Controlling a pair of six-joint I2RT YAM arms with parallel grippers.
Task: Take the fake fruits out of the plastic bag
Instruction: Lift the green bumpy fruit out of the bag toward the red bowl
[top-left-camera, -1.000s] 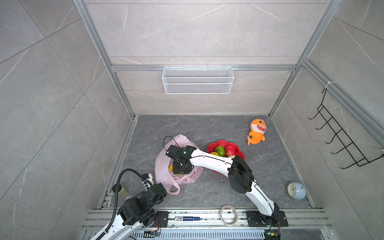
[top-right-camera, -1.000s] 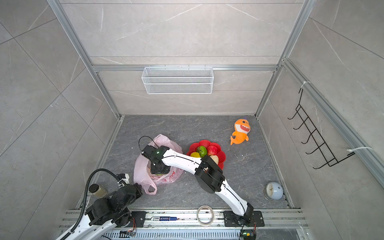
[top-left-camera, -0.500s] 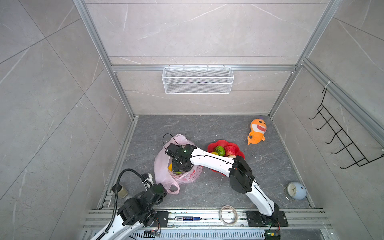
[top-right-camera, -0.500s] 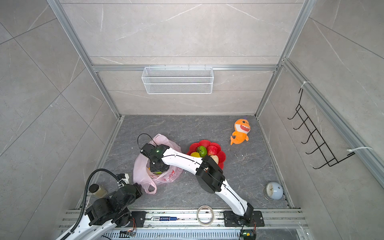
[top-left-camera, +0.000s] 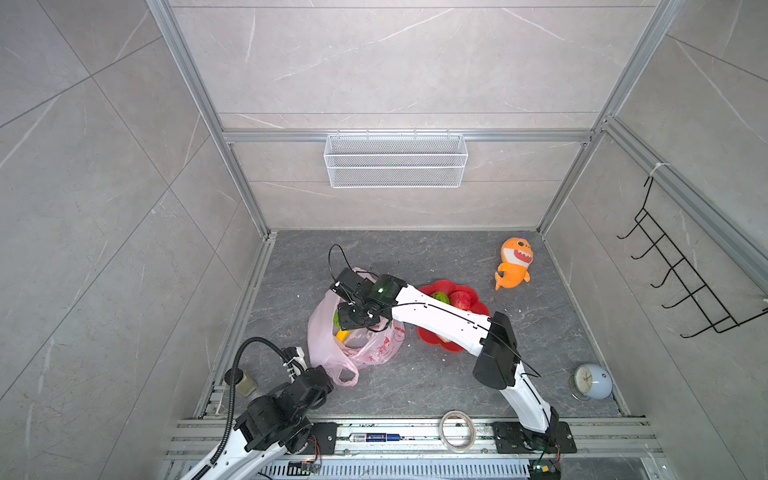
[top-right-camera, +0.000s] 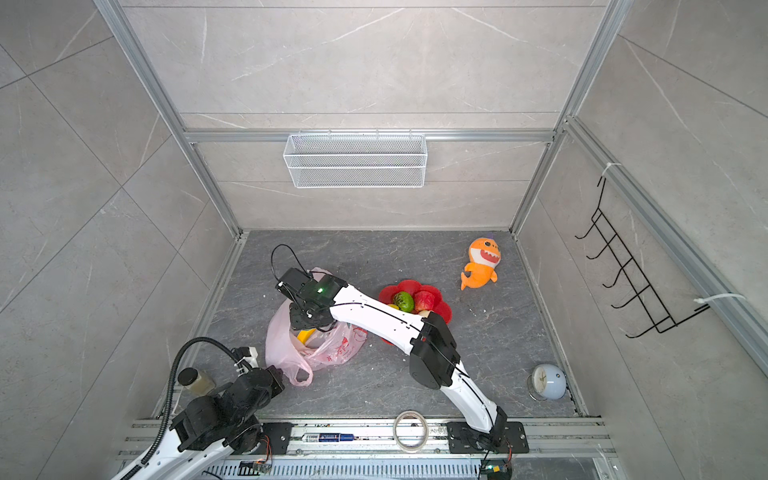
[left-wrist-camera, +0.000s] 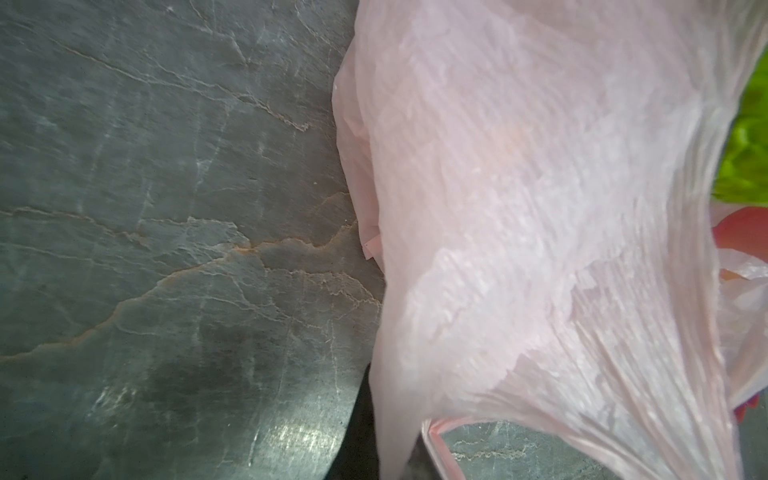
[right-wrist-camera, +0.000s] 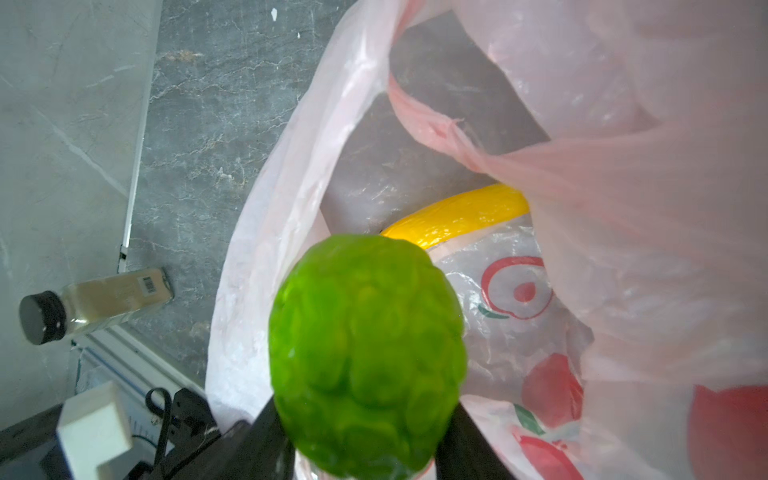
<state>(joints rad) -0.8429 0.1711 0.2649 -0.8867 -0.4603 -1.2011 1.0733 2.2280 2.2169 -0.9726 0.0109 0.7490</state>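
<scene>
The pink plastic bag lies open on the grey floor, left of centre in both top views. My right gripper hangs over its mouth, shut on a green bumpy fruit. A yellow banana lies inside the bag. My left gripper is shut on the bag's handle loop at the near side. A green fruit and a red fruit sit in the red dish, partly hidden under my right arm.
An orange plush shark lies at the back right. A pale blue clock sits near the right wall, a tape roll on the front rail, a bottle by the left wall. A wire basket hangs on the back wall.
My right gripper has risen a little at the bag's mouth with the green fruit in it. The left arm has not moved.
</scene>
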